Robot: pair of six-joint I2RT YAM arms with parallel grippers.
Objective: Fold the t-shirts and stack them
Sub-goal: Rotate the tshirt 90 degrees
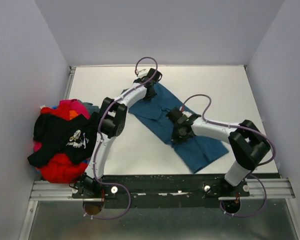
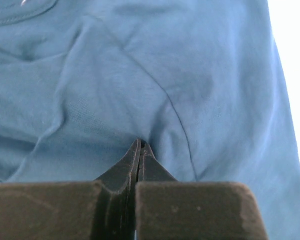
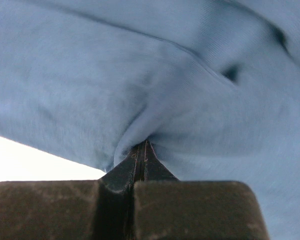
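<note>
A teal-blue t-shirt (image 1: 200,145) lies stretched slantwise across the white table, from far centre to near right. My left gripper (image 1: 151,92) is shut on its far end; in the left wrist view the closed tips (image 2: 141,145) pinch a fold of teal cloth (image 2: 190,75). My right gripper (image 1: 176,134) is shut on the shirt's middle; in the right wrist view its closed tips (image 3: 143,146) pinch bunched teal cloth (image 3: 215,100). A heap of shirts lies at the left edge: a black one with white print (image 1: 65,137) on top, red (image 1: 60,167), magenta (image 1: 72,106) and orange beneath.
The table (image 1: 215,85) is walled by pale panels at left, back and right. The heap overhangs the table's left edge. A black rail (image 1: 160,187) with the arm bases runs along the near edge.
</note>
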